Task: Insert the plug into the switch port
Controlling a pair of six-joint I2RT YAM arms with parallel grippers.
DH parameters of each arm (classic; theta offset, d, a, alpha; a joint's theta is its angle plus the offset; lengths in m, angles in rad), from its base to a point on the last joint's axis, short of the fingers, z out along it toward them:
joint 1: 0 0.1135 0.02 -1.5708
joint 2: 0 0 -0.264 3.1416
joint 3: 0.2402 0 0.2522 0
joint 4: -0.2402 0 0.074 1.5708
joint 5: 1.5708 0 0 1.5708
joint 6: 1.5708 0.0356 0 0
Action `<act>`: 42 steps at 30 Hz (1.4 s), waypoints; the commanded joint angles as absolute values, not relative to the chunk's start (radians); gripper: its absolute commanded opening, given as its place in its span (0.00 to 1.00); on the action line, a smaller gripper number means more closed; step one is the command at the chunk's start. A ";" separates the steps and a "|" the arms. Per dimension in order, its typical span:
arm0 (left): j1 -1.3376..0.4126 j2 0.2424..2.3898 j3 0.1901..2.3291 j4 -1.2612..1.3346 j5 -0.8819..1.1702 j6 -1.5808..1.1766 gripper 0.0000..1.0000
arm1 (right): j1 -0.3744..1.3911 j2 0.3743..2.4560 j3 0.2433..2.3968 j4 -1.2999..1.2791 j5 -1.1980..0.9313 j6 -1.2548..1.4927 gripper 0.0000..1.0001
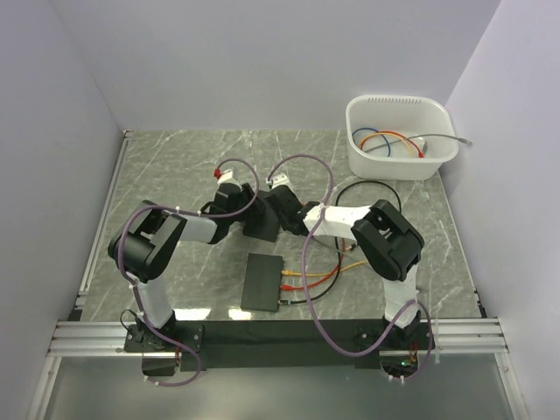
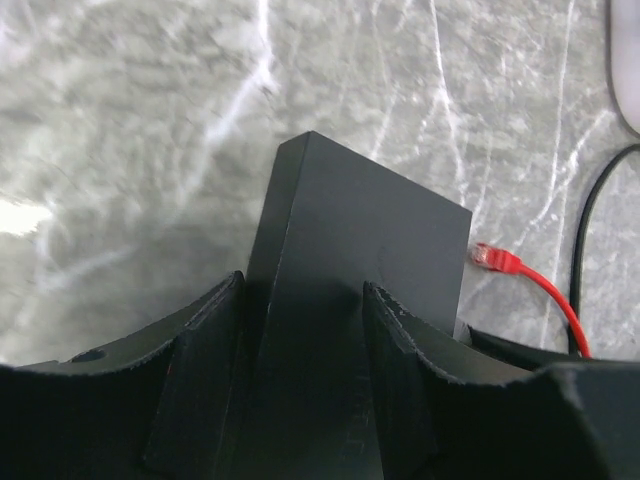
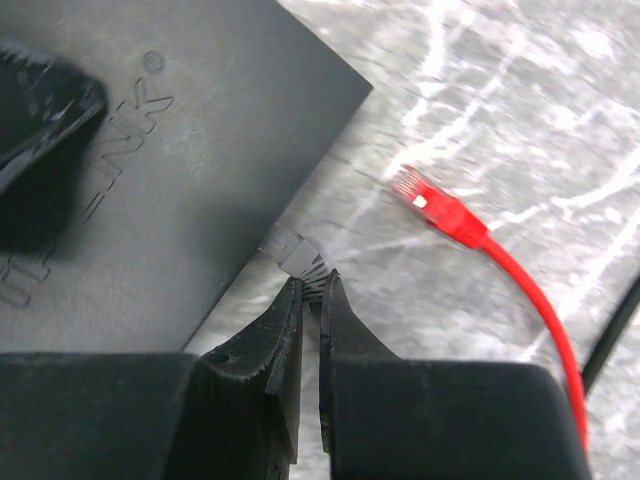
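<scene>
A black switch (image 1: 262, 226) lies mid-table between both arms. My left gripper (image 1: 246, 208) is shut on it; in the left wrist view the jaws (image 2: 303, 290) clamp the switch's (image 2: 350, 250) two sides. My right gripper (image 1: 294, 215) is shut on a grey plug (image 3: 298, 257), whose tip sits against the switch's (image 3: 170, 190) side edge in the right wrist view, the gripper (image 3: 311, 283) just behind it. Whether the plug sits in a port I cannot tell. A loose red plug (image 3: 432, 206) lies on the table beside it, also in the left wrist view (image 2: 497, 260).
A second black box (image 1: 262, 282) lies nearer the bases, with orange and yellow cables (image 1: 319, 276) running to its right side. A black cable (image 1: 376, 185) loops behind the right arm. A white bin (image 1: 400, 136) with cables stands at the back right.
</scene>
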State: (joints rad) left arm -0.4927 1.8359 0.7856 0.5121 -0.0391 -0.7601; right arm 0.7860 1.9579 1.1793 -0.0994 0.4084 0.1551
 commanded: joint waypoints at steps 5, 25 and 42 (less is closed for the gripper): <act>-0.655 1.902 0.701 0.238 0.179 -0.885 0.56 | 0.775 1.957 1.135 -0.118 0.382 0.225 0.00; -0.764 1.818 0.641 0.198 0.074 -0.936 0.56 | 0.896 1.890 1.068 -0.129 0.403 0.235 0.00; -0.761 1.758 0.565 0.153 0.003 -0.959 0.58 | 0.988 1.930 1.126 -0.130 0.417 0.239 0.00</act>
State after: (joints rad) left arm -0.6899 1.7123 0.6586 0.4667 -0.1734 -0.9058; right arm 0.9264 1.8801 1.0767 -0.2855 0.6334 0.1623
